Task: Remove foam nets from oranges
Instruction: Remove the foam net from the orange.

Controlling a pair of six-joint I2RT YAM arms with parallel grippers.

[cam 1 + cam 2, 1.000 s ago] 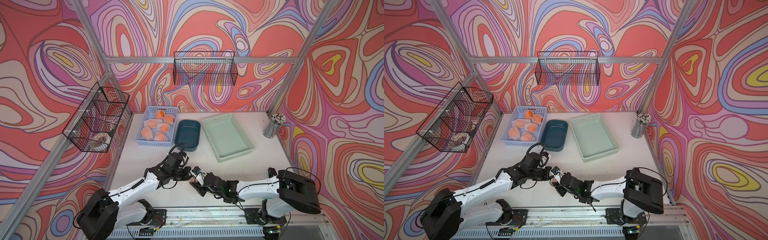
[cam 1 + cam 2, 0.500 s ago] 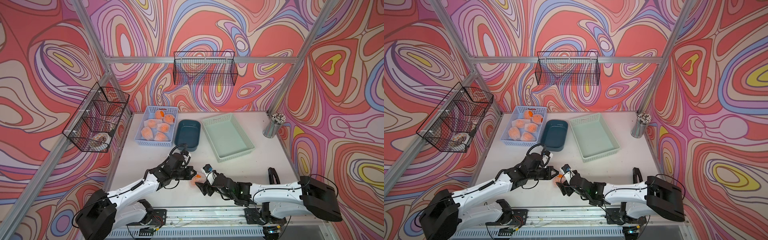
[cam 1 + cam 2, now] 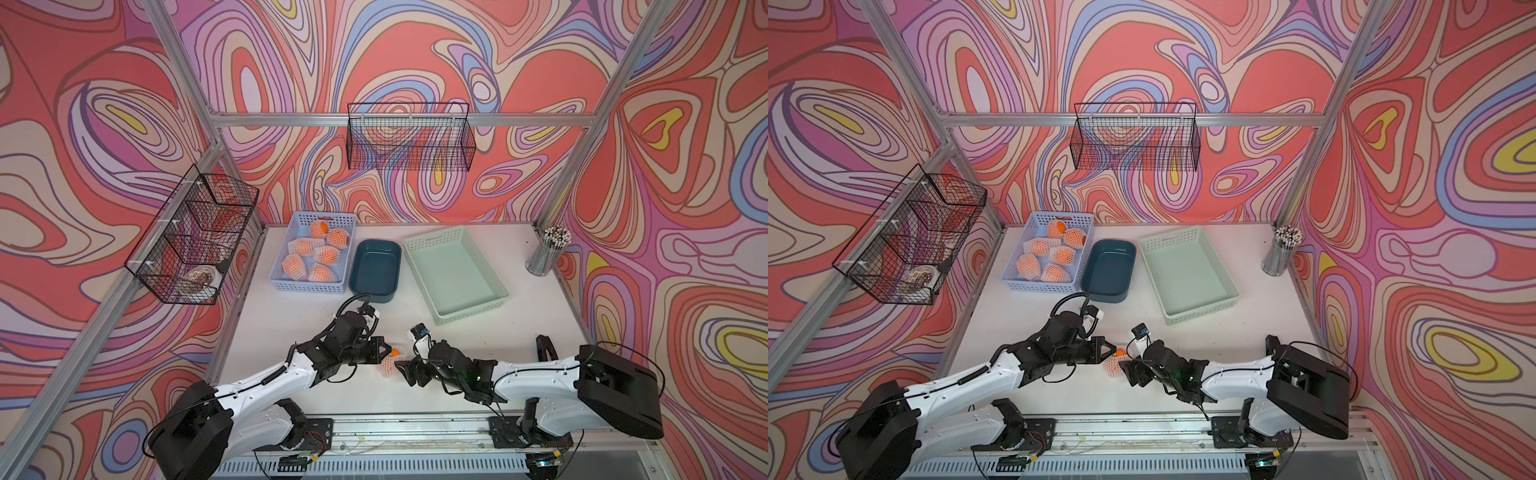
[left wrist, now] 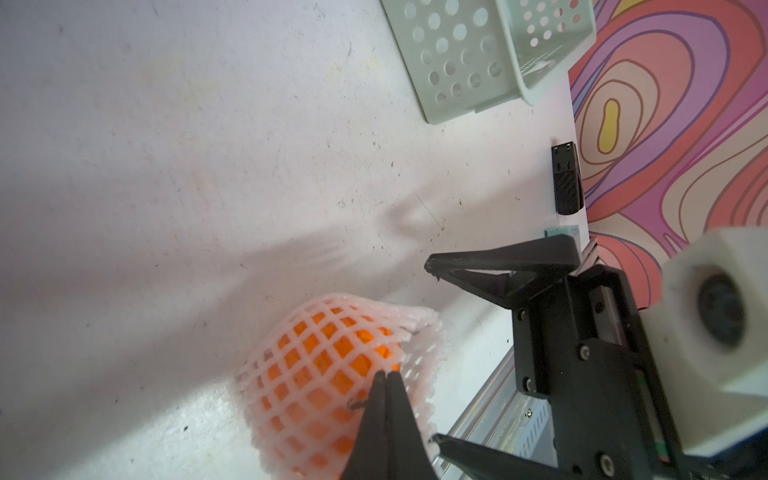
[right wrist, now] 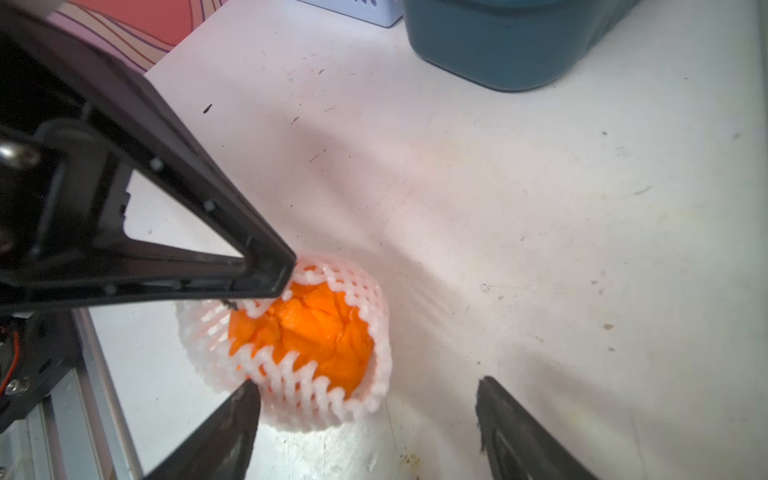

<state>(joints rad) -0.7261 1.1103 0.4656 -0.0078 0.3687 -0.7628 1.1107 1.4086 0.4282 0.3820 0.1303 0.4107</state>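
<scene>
- The left arm [image 3: 266, 380] extends low over the bench [image 3: 291, 324] toward its centre.
- The left tool [image 4: 384, 376] has its jaws pressed together, pinching the rim of a foam net [image 5: 307, 403].
- The right arm [image 3: 536, 374] extends inward from the opposite side, equally low.
- The right tool [image 5: 365, 382] faces the left tool, with its jaws spread wide and gripping nothing.

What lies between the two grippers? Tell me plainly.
An orange in its foam net. The left gripper is shut on the net's rim; the right gripper stands open beside it. Clearest in the right wrist view.
</scene>
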